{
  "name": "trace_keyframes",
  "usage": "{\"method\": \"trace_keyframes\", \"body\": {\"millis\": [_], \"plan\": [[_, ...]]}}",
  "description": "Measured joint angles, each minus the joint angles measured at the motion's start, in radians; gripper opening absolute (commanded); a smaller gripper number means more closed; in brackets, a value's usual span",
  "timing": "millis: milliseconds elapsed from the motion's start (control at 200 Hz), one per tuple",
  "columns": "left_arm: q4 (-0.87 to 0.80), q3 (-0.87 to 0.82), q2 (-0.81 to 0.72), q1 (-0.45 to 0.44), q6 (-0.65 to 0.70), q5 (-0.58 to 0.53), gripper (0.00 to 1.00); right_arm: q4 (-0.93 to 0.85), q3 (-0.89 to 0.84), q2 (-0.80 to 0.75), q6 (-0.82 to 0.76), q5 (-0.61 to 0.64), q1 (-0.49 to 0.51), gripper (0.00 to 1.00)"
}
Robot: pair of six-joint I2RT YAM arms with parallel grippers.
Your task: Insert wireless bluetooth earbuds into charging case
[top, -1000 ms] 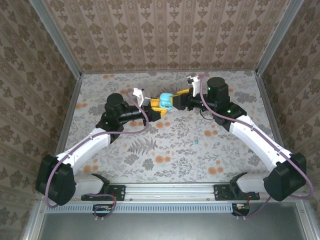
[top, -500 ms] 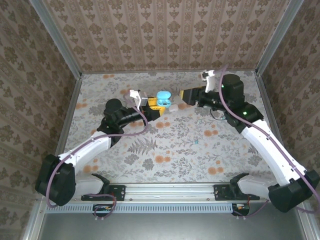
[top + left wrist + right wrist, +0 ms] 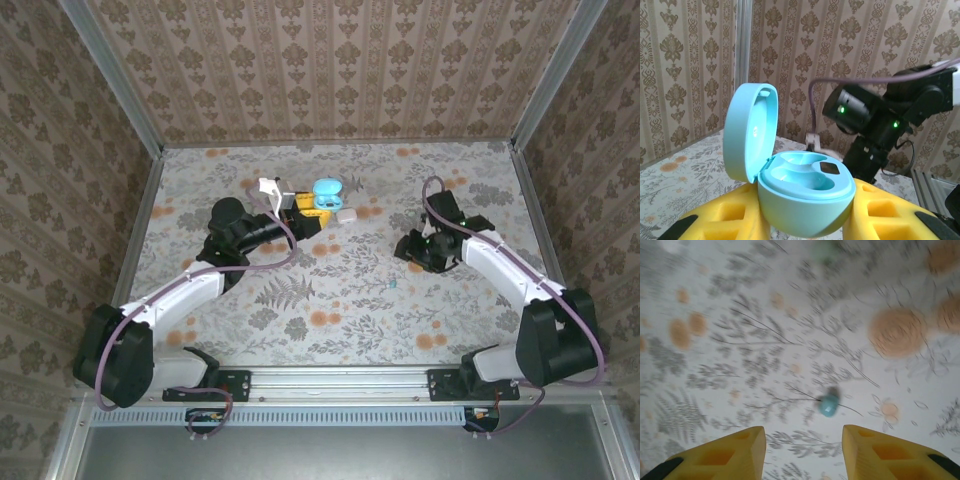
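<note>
The pale teal charging case (image 3: 805, 197) stands with its lid (image 3: 747, 130) swung up, and both moulded wells are bare. My left gripper (image 3: 805, 220) is shut on its lower body between yellow fingers (image 3: 725, 220). From above, the case (image 3: 327, 192) is at the back centre of the table. One teal earbud (image 3: 829, 404) lies on the floral cloth, just ahead of my right gripper (image 3: 802, 452), which points down at the table, open and holding nothing. The overhead view places that earbud (image 3: 392, 284) a little nearer than the right gripper (image 3: 413, 249).
A small whitish object (image 3: 347, 214) lies on the table just right of the held case. Patterned walls and metal posts (image 3: 148, 160) close in the back and sides. The right arm (image 3: 880, 125) stands behind the case in the left wrist view.
My right arm has pulled away from the case, swung nearer and down over the earbud, and its jaws have narrowed somewhat. The left gripper keeps its hold on the open case.
</note>
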Motion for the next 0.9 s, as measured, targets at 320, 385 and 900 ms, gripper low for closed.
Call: {"method": "trace_keyframes", "body": {"millis": [320,385,900], "plan": [[-0.034,0.0,-0.031,0.0,0.025,-0.003,0.27,0.009,-0.017,0.104,-0.013,0.066,-0.054,0.41],[-0.043,0.0,-0.037,0.0,0.03,-0.004,0.26,0.009,-0.001,0.132,-0.029,0.078,-0.11,0.41],[-0.124,0.0,-0.063,0.0,0.071,-0.016,0.26,0.086,0.277,0.415,-0.12,0.092,-0.411,0.34]]}}
